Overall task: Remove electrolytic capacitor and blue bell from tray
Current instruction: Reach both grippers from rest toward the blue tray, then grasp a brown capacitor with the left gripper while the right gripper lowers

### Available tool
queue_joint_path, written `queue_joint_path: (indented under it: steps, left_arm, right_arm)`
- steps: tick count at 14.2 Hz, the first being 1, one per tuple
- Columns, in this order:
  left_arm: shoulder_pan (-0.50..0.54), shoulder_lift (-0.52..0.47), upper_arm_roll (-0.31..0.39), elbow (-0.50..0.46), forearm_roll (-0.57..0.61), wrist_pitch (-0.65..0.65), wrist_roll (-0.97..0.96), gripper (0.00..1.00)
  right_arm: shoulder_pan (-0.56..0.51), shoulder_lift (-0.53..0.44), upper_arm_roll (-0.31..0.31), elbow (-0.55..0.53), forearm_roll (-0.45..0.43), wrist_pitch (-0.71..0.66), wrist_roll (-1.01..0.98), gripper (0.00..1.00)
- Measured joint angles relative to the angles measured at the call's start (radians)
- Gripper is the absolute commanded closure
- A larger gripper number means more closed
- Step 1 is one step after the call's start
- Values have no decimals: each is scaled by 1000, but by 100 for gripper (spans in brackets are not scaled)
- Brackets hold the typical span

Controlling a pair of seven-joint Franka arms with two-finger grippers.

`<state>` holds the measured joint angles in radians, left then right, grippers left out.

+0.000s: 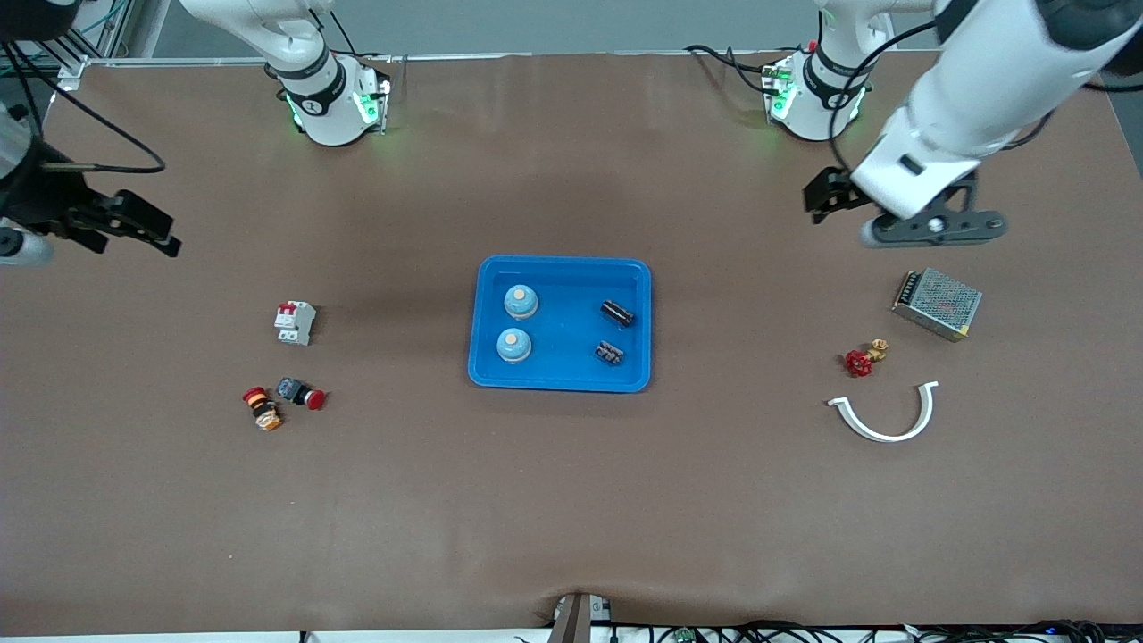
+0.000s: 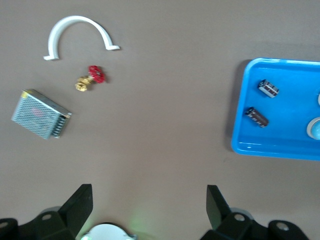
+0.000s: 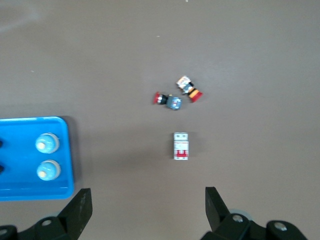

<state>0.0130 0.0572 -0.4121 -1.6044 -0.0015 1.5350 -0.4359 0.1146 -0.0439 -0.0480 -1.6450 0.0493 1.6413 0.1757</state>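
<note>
A white breaker [image 1: 295, 322] stood on the table [image 1: 571, 500] toward the right arm's end, with two red-capped pushbuttons [image 1: 284, 402] lying side by side nearer the camera. Toward the left arm's end, a metal power supply [image 1: 937, 304] lay off to the side of the pincer there, then a red-handled valve [image 1: 864, 358], then a white curved clip [image 1: 887, 415] nearest the camera.

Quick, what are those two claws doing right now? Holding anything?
Left gripper: open, holding nothing, up over the table near the metal box.
Right gripper: open, holding nothing, up over the table.
</note>
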Motion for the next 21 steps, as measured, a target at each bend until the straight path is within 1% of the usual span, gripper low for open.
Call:
queue_joint_path:
  steps: [1,3,6,8,10,12,15,19,21]
  left_arm:
    - [-3,22,-20,-4,0,21,-44,0]
    - [-32,60,-37,-27,0,86,-142,0]
    - [-121,125,-40,-82,3,221,-324,0]
    - [-184,183,-41,-113,25,307,-457,0]
    - [-239,254,-41,-127,32,380,-573,0]
    - [-279,331,-41,-130,38,461,-679,0]
    - [-311,423,-41,-130,91,552,-821,0]
    - [-359,538,-40,-130,212,676,-1072,0]
    - [-369,584,-40,-129,244,712,-1164,1]
  right_arm:
    - [34,0,1,0,2,11,57,0]
    - [117,5,4,-3,4,46,197,0]
    - [255,44,7,-10,3,125,404,0]
    - [324,95,9,-14,3,173,487,0]
    - [354,165,8,-11,3,192,498,0]
    - [370,258,8,12,3,205,498,0]
    - [396,372,8,44,3,265,498,0]
    - [438,446,7,55,3,362,498,0]
    - [440,471,6,57,3,387,494,0]
